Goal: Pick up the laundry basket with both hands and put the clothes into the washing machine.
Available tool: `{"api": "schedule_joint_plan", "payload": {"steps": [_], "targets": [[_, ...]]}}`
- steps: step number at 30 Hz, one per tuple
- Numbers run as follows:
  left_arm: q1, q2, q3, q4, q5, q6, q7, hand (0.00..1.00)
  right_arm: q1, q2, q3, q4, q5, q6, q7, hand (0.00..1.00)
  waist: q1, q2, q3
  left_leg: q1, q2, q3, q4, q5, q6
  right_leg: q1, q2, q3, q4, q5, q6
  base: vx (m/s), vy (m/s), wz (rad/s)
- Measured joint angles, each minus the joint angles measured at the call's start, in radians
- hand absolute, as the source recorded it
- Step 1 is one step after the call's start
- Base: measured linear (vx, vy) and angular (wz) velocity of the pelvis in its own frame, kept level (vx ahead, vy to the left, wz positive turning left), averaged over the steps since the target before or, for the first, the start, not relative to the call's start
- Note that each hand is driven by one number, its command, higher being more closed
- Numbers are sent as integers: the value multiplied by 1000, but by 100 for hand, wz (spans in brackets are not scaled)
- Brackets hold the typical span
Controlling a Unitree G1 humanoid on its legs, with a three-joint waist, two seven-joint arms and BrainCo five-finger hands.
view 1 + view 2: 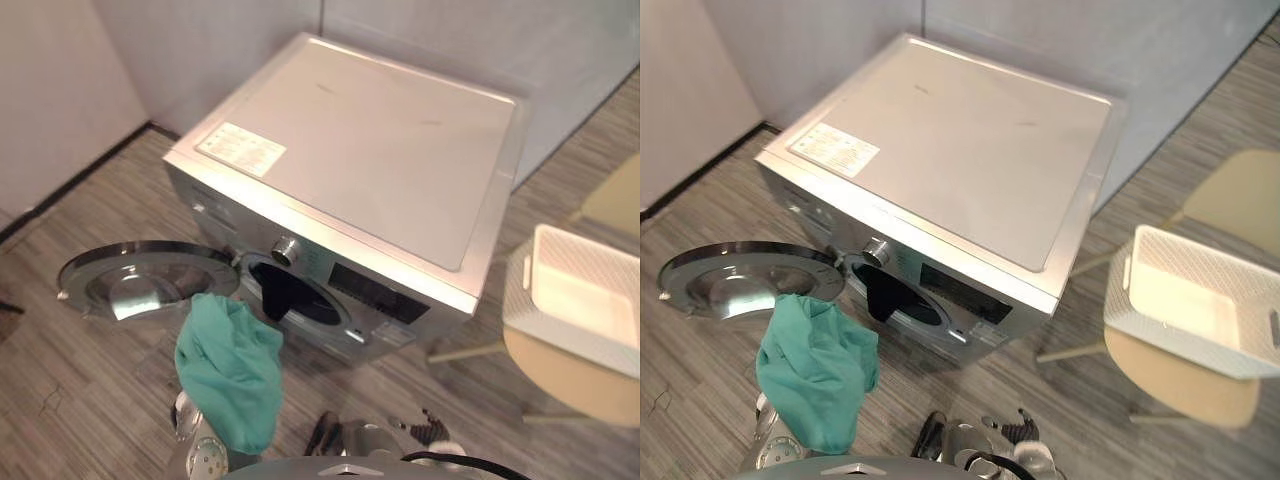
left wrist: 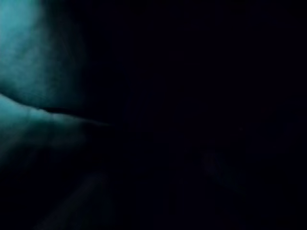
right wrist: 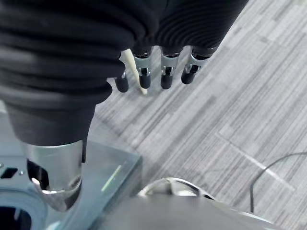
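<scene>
the teal garment (image 1: 235, 365) hangs in loose folds in front of the washing machine (image 1: 370, 150), just below and to the left of its round opening, its upper edge close to the open door (image 1: 140, 280). the cloth is draped over the top of the left arm (image 1: 205, 455) and covers the left hand, so i cannot tell how its fingers stand. in the left wrist view the same teal fabric (image 2: 24, 72) lies right against the camera and the rest is dark. a dark garment (image 1: 280, 292) hangs over the lip of the drum opening, partly inside. the door is swung wide to the left and lies nearly flat, glass side up. the machine is silver-grey, with a knob (image 1: 287, 250) above the opening and a white label (image 1: 240, 148) on its flat top.

the white laundry basket (image 1: 517, 290) sits on the seat of a beige chair (image 1: 570, 385), well apart from the machine on the right side. the right hand (image 3: 165, 72) hangs over the grey plank floor (image 1: 80, 380), fingers loose and pointing down with nothing in them.
</scene>
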Motion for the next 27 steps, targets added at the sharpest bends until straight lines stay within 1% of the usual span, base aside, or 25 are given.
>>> {"api": "schedule_joint_plan", "payload": {"steps": [1, 2, 3, 4, 5, 6, 7, 8, 9, 10, 12, 13, 15, 17, 18, 19, 20, 22, 23, 24, 25, 27], "targets": [[-14, 0, 3, 7, -12, 0, 1, 100, -29, 1, 32, -52, 78, -19, -21, 0, -7, 13, 37, -9, -15, 11, -31, 92, -2, -79, -15, 38, 77, -5, 15, 48, 346, -123], [-34, 8, 7, 10, -17, 1, 1, 100, -52, 17, 50, -68, 97, -30, -28, 0, -8, -1, 51, -29, -21, 31, -25, 91, -85, -138, -37, 66, 119, -13, 28, -36, 413, -84], [-89, 8, 17, 25, -35, -3, 2, 100, -97, 55, 95, -99, 161, -43, -38, 0, -12, -30, 83, -82, -65, 70, -15, 83, -79, -231, -84, 113, 153, -20, 51, -86, 312, -51], [-132, -2, 26, 47, -49, -13, 4, 100, -146, 83, 137, -116, 214, -57, -53, 0, -11, -27, 122, -125, -85, 99, -5, 76, -59, -287, -107, 140, 144, 8, 72, -118, 350, -35], [-144, -1, 24, 61, -57, -18, 6, 100, -174, 97, 163, -118, 236, -59, -59, 0, -9, -21, 142, -136, -90, 113, -3, 71, -50, -302, -111, 148, 133, 21, 78, -90, 233, -32], [-158, -1, 20, 87, -57, -20, 9, 100, -210, 126, 200, -124, 256, -62, -68, 0, -3, -10, 175, -144, -98, 132, -3, 61, -35, -315, -116, 164, 116, 37, 87, -105, 312, -28], [-177, -1, 15, 134, -57, -29, 24, 100, -249, 165, 273, -124, 273, -76, -87, 0, 4, 3, 207, -166, -115, 149, -3, 50, -19, -345, -123, 186, 101, 58, 100, -68, 229, -24], [-186, -1, 15, 149, -57, -35, 30, 100, -262, 183, 305, -125, 274, -77, -96, 0, 9, 4, 209, -184, -120, 160, -3, 51, -16, -369, -129, 192, 98, 66, 102, -49, 211, -15], [-205, -1, 12, 168, -57, -40, 40, 100, -283, 186, 368, -128, 278, -78, -100, 0, 15, 6, 210, -219, -130, 167, -5, 53, -10, -408, -135, 200, 93, 80, 110, 10, 130, -4], [-235, -2, 13, 187, -56, -44, 46, 100, -304, 192, 393, -130, 278, -80, -101, 0, 18, 6, 214, -251, -139, 174, -9, 63, 2, -442, -141, 208, 88, 93, 114, 69, 137, 4], [-339, -3, 29, 211, -55, -51, 73, 100, -340, 204, 401, -132, 273, -97, -121, 0, 16, -2, 255, -291, -150, 178, -8, 71, 12, -480, -152, 212, 84, 111, 118, 97, 116, 9], [-412, 0, 37, 225, -56, -63, 92, 100, -347, 205, 407, -134, 269, -100, -140, 0, 14, -7, 269, -319, -150, 175, 5, 71, 13, -504, -156, 212, 90, 111, 118, 59, 78, 11], [-533, -10, 68, 226, -56, -75, 118, 100, -356, 205, 417, -138, 265, -98, -148, 0, 8, -17, 277, -370, -149, 167, 22, 71, 14, -552, -166, 211, 112, 112, 118, 32, 41, 12], [-677, -49, 119, 223, -55, -110, 152, 100, -356, 205, 430, -197, 225, -98, -154, 0, 0, -25, 295, -422, -140, 158, 62, 69, 17, -602, -170, 214, 147, 112, 117, 2, 5, 4], [-766, -59, 133, 225, -53, -130, 172, 100, -355, 206, 432, -247, 194, -107, -163, 0, -6, -32, 303, -458, -132, 159, 89, 58, 28, -641, -170, 219, 175, 111, 116, -34, 5, 1], [-857, -57, 152, 225, -39, -140, 199, 100, -356, 205, 428, -297, 162, -128, -170, 0, -20, -39, 307, -502, -126, 158, 119, 52, 34, -689, -170, 224, 209, 111, 116, -40, 2, -1], [-904, -52, 163, 225, -32, -144, 210, 100, -358, 203, 424, -323, 154, -141, -171, 0, -27, -42, 312, -524, -121, 155, 137, 48, 39, -711, -170, 227, 225, 111, 115, -56, 3, -5], [-1087, 5, 215, 261, -32, -175, 275, 100, -347, 200, 401, -427, 167, -175, -181, 0, -55, -56, 320, -612, -87, 146, 223, 18, 43, -797, -163, 243, 282, 110, 115, -64, -5, -18], [-1117, 19, 221, 273, -34, -178, 292, 100, -337, 199, 393, -453, 179, -186, -181, 0, -61, -56, 320, -633, -79, 142, 242, 12, 44, -815, -160, 243, 293, 110, 114, -76, -18, -17], [-1127, 14, 225, 266, -27, -207, 311, 100, -312, 197, 373, -496, 203, -208, -181, 0, -71, -56, 321, -668, -71, 132, 268, 9, 46, -845, -154, 245, 312, 109, 114, -77, -25, -7], [-1153, 31, 234, 285, -27, -197, 326, 100, -288, 197, 357, -524, 215, -225, -180, 0, -75, -57, 322, -694, -62, 129, 282, 6, 46, -866, -149, 245, 320, 107, 111, -96, -33, -3], [-1204, 82, 227, 303, -26, -183, 341, 100, -263, 194, 343, -549, 214, -239, -180, 0, -87, -58, 322, -738, -58, 113, 292, 6, 46, -896, -148, 244, 324, 98, 108, -98, -34, 5]]}}
